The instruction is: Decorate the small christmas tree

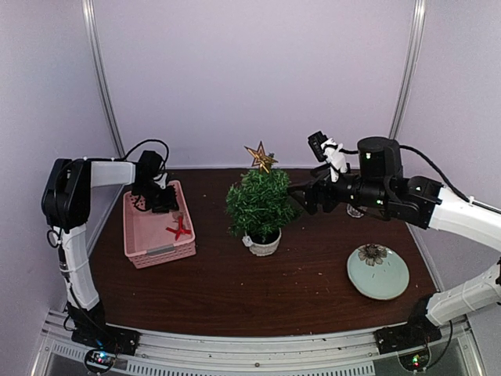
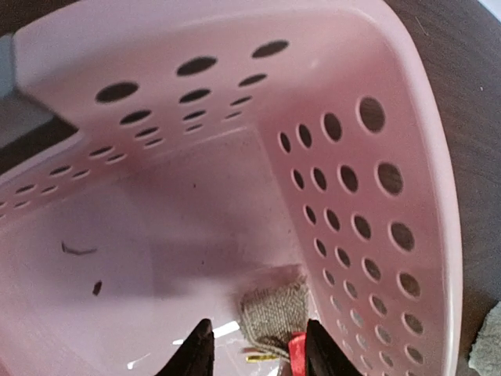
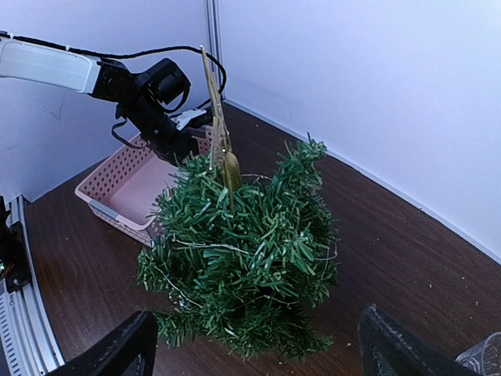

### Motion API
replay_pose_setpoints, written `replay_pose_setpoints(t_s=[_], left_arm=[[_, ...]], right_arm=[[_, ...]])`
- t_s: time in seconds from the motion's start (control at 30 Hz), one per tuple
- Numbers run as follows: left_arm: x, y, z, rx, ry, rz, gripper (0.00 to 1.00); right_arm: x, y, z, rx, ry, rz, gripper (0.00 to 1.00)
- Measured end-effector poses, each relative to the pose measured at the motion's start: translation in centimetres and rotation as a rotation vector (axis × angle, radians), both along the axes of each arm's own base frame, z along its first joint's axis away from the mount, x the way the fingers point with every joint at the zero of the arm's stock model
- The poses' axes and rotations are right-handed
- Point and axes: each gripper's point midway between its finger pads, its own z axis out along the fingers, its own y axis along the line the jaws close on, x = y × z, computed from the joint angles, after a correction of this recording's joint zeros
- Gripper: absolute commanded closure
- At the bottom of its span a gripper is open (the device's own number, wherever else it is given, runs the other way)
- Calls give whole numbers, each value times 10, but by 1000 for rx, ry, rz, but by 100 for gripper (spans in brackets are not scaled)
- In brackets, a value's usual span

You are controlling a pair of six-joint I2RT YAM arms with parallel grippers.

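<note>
Small christmas tree (image 1: 261, 205), gold star (image 1: 261, 157) on top, stands at the middle of the worktop (image 1: 235, 290) with the right tool (image 1: 304, 196) wide open and empty just beside it, while the left tool (image 2: 257, 348), down in the pink basket (image 2: 376, 235), straddles a burlap ornament (image 2: 274, 317) half-open, likely to fetch it, though I cannot tell whether it grips.

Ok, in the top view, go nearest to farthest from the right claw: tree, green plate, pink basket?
1. small christmas tree, just left of the right gripper.
2. green plate, front right.
3. pink basket, far left.
</note>
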Motion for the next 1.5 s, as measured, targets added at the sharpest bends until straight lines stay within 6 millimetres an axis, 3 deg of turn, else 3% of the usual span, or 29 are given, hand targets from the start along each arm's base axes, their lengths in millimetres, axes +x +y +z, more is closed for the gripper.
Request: replay_pose_setpoints(t_s=[0.2,0.37,0.57,0.67,0.87,1.0,1.17,1.33,1.5], left_arm=[[7,-1,-15,5,19,0,72],[5,-2,-19,2,30,-9,99],[-4,3,-6,-12,9,1,100],[-5,9,25,-25,-65,19,100],[-5,12,122,-92,-351,60,100],[-23,12,176,-165,-583,57,100],[-52,13,222,-141,-797,-18,100],[-75,14,273,61,-999,-94,100],[-98,18,299,50,-1070,-53,100]], right_arm=[[-1,-5,-3,-14,13,-14,8],[-3,-9,-1,-15,11,-21,8],[-5,-10,2,-12,8,-21,8],[-6,-12,5,-7,3,-21,8],[-11,-16,13,8,-5,-21,10],[-12,-16,11,19,17,-22,11],[-16,-13,11,30,30,-6,11],[-20,-9,12,38,36,13,13],[-21,-2,14,41,40,26,22]])
